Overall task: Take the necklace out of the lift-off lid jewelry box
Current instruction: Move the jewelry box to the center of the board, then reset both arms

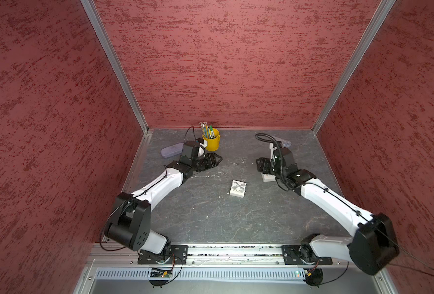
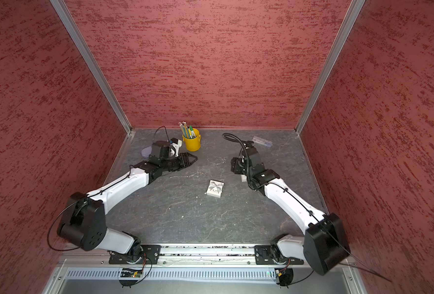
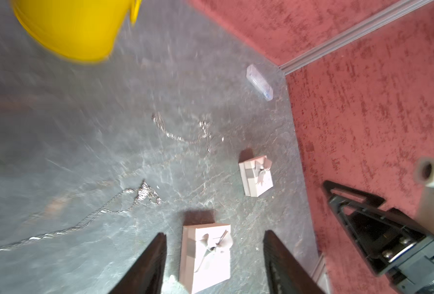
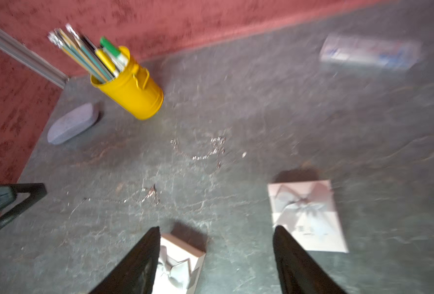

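Okay, both of my claws are spread and hold nothing. My left claw (image 3: 215, 233) hangs over the back-left part of the tabletop (image 1: 211, 216), just in front of the yellow cup (image 1: 212, 143) of pencils at the back edge. Its fingers (image 3: 147, 267) stand apart with only air between them. My right claw (image 4: 216, 228) hovers toward the right edge, just as wide, over the right box (image 1: 268, 177). One finger hides part of that box, so I can't tell if they touch.

The necklace (image 2: 193, 175) lies bare on the tabletop, outside both boxes. It is strung out just front of my left claw, with one end reaching toward my left arm. A second chain (image 2: 217, 161) lies curled between the two claws, near the middle of the back half.

The centre box (image 1: 237, 188) sits mid-tabletop with its bow lid on, apart from both claws. The right box also shows a bow on top.

A purple case (image 1: 171, 150) lies near the back-left corner and a clear case (image 2: 261, 141) near the back-right — wrist views blurred.
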Controlling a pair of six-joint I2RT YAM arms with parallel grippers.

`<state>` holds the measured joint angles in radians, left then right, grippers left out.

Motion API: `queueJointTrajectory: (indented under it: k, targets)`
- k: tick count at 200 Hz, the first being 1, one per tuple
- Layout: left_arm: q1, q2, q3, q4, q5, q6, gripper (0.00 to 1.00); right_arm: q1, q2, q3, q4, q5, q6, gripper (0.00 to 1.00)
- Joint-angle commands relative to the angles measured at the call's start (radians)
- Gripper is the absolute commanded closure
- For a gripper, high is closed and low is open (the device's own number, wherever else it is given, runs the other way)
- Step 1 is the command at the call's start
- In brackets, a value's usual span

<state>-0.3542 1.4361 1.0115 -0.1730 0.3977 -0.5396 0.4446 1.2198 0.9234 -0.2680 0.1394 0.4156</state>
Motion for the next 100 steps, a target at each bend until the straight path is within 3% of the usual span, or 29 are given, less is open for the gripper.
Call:
queueJointTrajectory:
  k: [1,46,74,100]
  targets:
    - [0.046,-0.078,0.039,-0.196,-0.075,0.167,0.00,-0.024,-0.120,-0.019,0.006,0.241,-0.119,0.04]
    - [0.117,-0.224,-0.002,-0.240,-0.223,0.279,0.00,-0.059,-0.300,-0.331,0.394,0.448,-0.380,0.01]
    - [0.120,-0.349,-0.204,-0.042,-0.398,0.424,0.00,-0.137,-0.303,-0.561,0.732,0.445,-0.436,0.01]
    - [0.124,-0.459,-0.444,0.254,-0.540,0.517,0.00,-0.208,-0.183,-0.739,1.162,0.379,-0.495,0.01]
